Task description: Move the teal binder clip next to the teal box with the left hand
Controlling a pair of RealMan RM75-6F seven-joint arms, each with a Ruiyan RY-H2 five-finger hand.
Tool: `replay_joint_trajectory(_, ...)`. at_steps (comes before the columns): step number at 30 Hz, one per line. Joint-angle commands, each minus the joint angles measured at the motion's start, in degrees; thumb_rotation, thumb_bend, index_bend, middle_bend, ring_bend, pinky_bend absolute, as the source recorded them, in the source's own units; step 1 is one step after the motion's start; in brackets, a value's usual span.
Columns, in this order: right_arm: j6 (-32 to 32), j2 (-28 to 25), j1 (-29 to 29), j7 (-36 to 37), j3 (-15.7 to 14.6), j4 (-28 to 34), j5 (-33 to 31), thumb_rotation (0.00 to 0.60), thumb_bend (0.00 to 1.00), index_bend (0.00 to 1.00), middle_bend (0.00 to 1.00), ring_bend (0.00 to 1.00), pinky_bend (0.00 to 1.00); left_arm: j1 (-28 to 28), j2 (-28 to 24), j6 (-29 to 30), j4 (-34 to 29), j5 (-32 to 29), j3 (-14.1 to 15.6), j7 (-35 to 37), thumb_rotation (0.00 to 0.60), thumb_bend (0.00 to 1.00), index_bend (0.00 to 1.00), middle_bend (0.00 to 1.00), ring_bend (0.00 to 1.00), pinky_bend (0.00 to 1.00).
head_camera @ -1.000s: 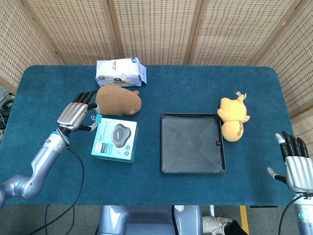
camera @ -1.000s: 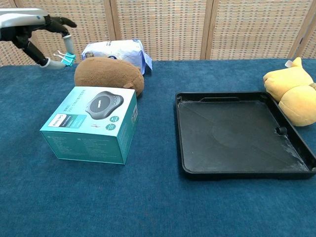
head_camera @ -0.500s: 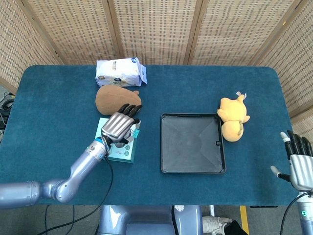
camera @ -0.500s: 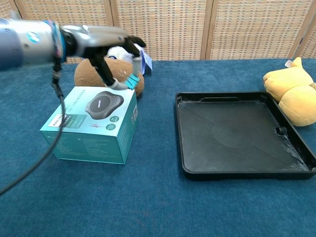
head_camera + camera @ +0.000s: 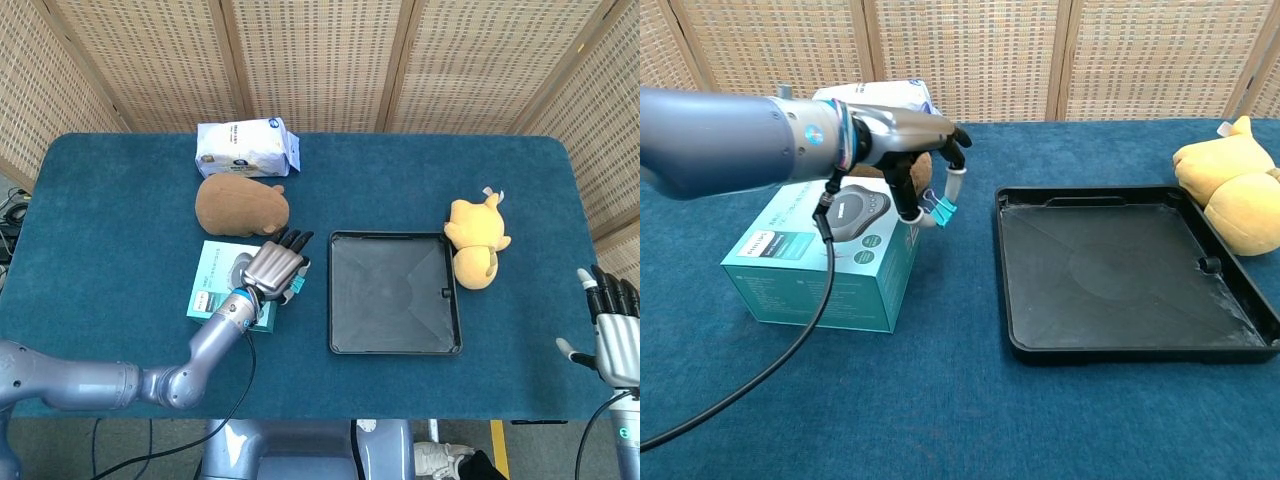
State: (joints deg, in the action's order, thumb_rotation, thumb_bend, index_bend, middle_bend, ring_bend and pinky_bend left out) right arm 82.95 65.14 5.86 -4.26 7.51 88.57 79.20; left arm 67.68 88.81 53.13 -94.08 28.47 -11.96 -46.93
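The teal box lies left of centre on the blue table. My left hand hovers over the box's right edge and pinches the teal binder clip between thumb and a finger. The clip hangs above the cloth between the box and the black tray. My right hand is at the table's near right corner, fingers spread, holding nothing; the chest view does not show it.
A black tray sits just right of the clip. A brown plush lies behind the box, a white packet behind that. A yellow plush lies right of the tray.
My left hand has carried the clip rightward, from left of the brown plush, over the box, to the box's right edge, and lower. The right hand has barely moved.
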Motion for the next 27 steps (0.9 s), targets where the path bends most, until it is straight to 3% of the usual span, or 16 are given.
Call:
replay_joint_trajectory(1, -0.2, 0.1, 0.1, -0.1, 0.0, -0.1, -0.1, 0.6, 0.0, 0.0, 0.0, 0.0, 0.0, 2.4, 1.6, 1.0, 1.6, -2.5, 0.6, -2.9, 0.6, 0.36, 0.52, 0.0, 0.0, 0.0)
replay_joint_trajectory(7, -0.5, 0.1, 0.1, 0.1, 0.2, -0.3, -0.7, 0.6, 0.0, 0.0, 0.0, 0.0, 0.0, 5.7, 4.5, 1.9, 3.7, -7.2, 1.9, -7.1, 0.6, 0.36, 0.51, 0.0, 0.0, 0.0)
replay_joint_trajectory(20, -0.7, 0.0, 0.2, 0.4, 0.3, -0.5, -1.2, 0.6, 0.0, 0.0, 0.0, 0.0, 0.0, 7.5, 6.9, 1.6, 6.8, -10.3, 2.9, -8.3, 0.6, 0.35, 0.51, 0.0, 0.0, 0.0)
replay_joint_trajectory(24, -0.7, -0.1, 0.2, 0.6, 0.4, -0.4, -1.2, 0.6, 0.0, 0.0, 0.0, 0.0, 0.0, 7.9, 6.6, 1.3, 6.8, -10.9, 3.0, -8.4, 0.6, 0.32, 0.48, 0.0, 0.0, 0.0)
replay_joint_trajectory(27, -0.7, -0.2, 0.2, 0.7, 0.4, -0.4, -1.3, 0.6, 0.0, 0.0, 0.0, 0.0, 0.0, 8.1, 6.4, 1.2, 6.6, -11.4, 3.1, -8.3, 0.6, 0.29, 0.39, 0.0, 0.0, 0.0)
